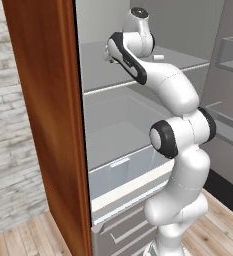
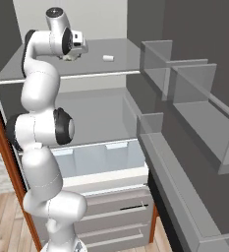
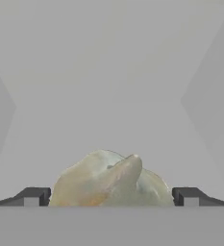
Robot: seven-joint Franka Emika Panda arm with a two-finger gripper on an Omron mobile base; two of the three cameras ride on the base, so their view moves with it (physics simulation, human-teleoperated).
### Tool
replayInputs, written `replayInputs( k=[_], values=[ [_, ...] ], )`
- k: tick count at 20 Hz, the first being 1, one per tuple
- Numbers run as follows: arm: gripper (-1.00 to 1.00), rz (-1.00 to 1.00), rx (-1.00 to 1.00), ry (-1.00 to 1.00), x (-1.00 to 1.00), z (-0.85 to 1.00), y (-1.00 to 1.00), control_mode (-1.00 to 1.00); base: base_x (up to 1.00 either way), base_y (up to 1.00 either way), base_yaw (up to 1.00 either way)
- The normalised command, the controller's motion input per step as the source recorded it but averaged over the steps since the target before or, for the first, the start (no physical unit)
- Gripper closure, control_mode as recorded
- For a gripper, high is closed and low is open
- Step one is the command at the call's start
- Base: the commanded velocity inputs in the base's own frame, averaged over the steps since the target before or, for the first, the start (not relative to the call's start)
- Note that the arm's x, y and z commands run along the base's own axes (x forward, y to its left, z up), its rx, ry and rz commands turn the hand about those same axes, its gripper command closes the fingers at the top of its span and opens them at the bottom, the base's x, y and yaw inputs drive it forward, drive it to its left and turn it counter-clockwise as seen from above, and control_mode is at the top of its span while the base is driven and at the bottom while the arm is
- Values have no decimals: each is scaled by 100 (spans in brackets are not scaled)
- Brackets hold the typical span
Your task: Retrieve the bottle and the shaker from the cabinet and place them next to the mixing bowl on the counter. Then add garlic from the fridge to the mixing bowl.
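A pale, tan-streaked garlic bulb (image 3: pixel 108 178) lies on the grey upper fridge shelf (image 2: pixel 96 66). In the hand view it sits low and centred, between my gripper's (image 3: pixel 111 197) two dark fingertips (image 3: pixel 34 196), which stand wide apart on either side of it, pressed against it. The gripper is closed on the bulb. From the base cameras, my hand (image 2: pixel 72 48) reaches over the left part of that upper shelf, deep inside the open fridge, with the white arm folded up in front of it. In the left base view the hand (image 1: pixel 110 52) is partly covered by the arm's own links.
A small white item (image 2: pixel 107 58) lies further right on the same shelf. Below are a second shelf (image 2: pixel 96 118) and a clear drawer (image 2: pixel 106 160). The open fridge door's bins (image 2: pixel 194 98) stand at the right. A brown wooden panel (image 1: pixel 48 125) flanks the left side.
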Motion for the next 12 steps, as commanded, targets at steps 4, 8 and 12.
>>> replayInputs(
  k=[4,8,12],
  values=[
    [-100,0,0,0,0,-38,0,-100,0,0,0],
    [-100,0,0,0,0,-19,0,-100,0,0,0],
    [-100,0,0,1,0,0,0,-100,0,0,0]
  ],
)
